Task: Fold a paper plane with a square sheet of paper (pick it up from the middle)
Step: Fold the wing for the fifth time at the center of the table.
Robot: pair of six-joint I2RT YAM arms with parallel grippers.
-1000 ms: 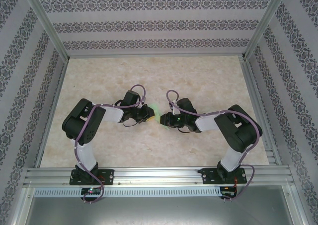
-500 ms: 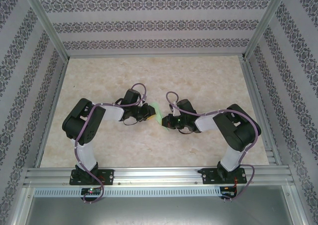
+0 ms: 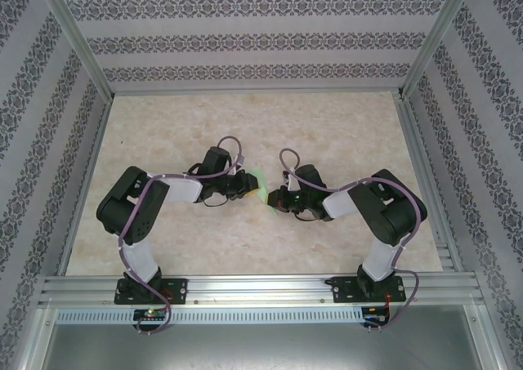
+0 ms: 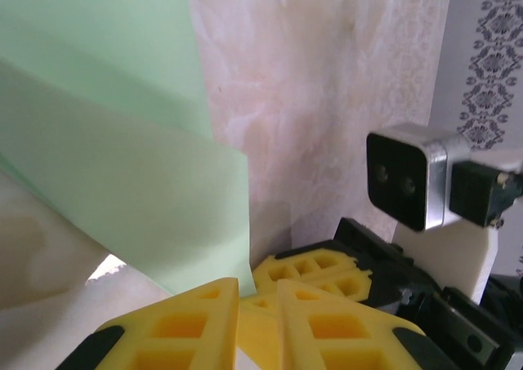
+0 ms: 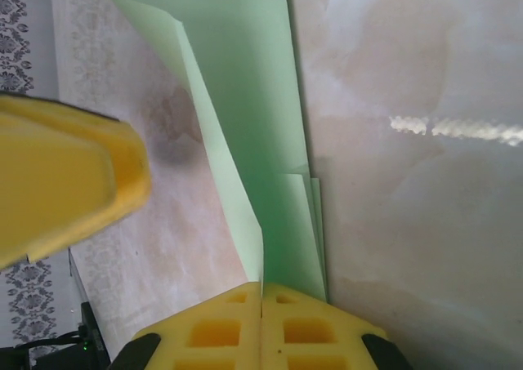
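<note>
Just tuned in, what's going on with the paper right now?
Both arms meet over the middle of the table with the green paper between them. The right gripper is shut on one end of it. The left gripper sits partly open at a corner right beside the right gripper. The paper already has folds and layered edges, and appears to be held just off the table.

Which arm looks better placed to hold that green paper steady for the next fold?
Probably right. The right pincer is shut tight on the layered edge of the paper, so it can anchor it. The left pincer sits at a corner, its grip unclear.
</note>
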